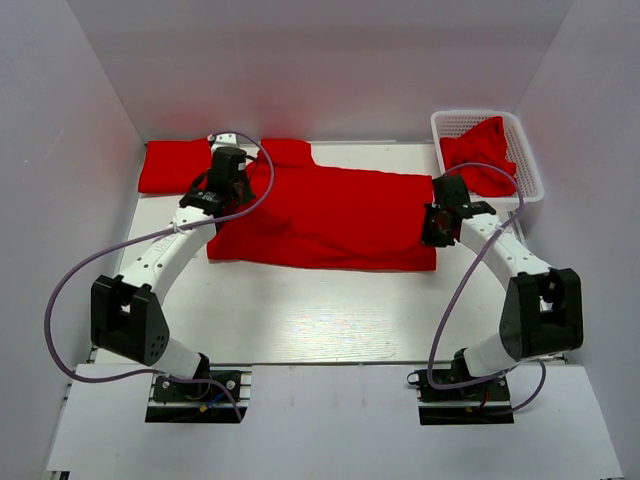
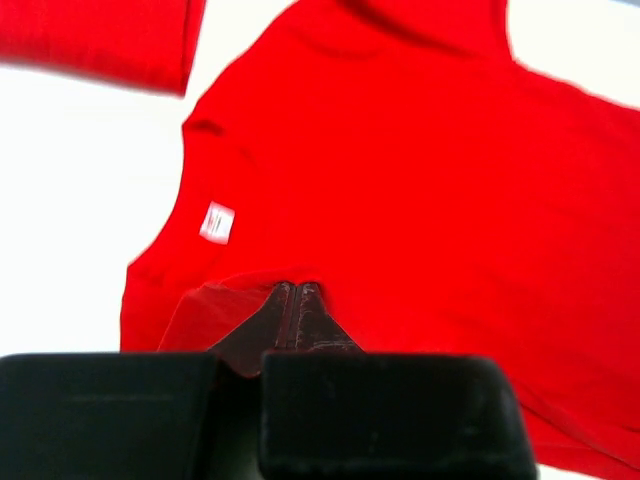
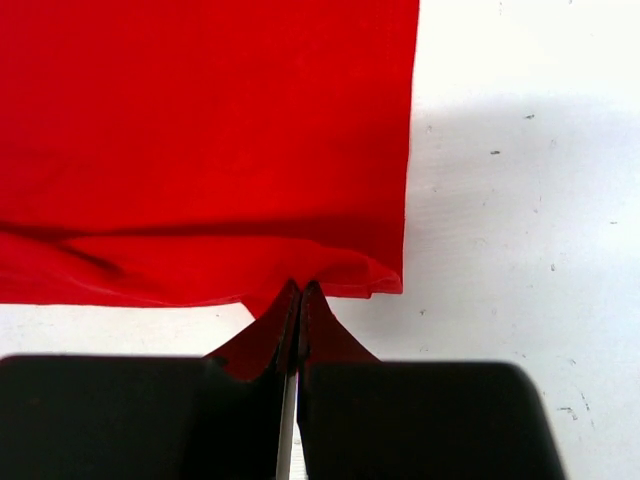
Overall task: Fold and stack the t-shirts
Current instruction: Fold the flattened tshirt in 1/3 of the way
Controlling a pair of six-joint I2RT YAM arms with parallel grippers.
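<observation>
A red t-shirt (image 1: 330,215) lies spread across the middle of the white table, lengthwise left to right. My left gripper (image 1: 224,192) is shut on its left end, near the collar; the left wrist view (image 2: 292,290) shows the cloth pinched and a white label (image 2: 217,222) close by. My right gripper (image 1: 436,222) is shut on the shirt's right hem; in the right wrist view (image 3: 300,290) the fold is pinched at the corner. A folded red t-shirt (image 1: 175,165) lies at the back left. Another red t-shirt (image 1: 482,152) is bunched in the basket.
A white mesh basket (image 1: 525,150) stands at the back right. White walls enclose the table on the left, back and right. Purple cables loop from both arms over the near part of the table (image 1: 330,320).
</observation>
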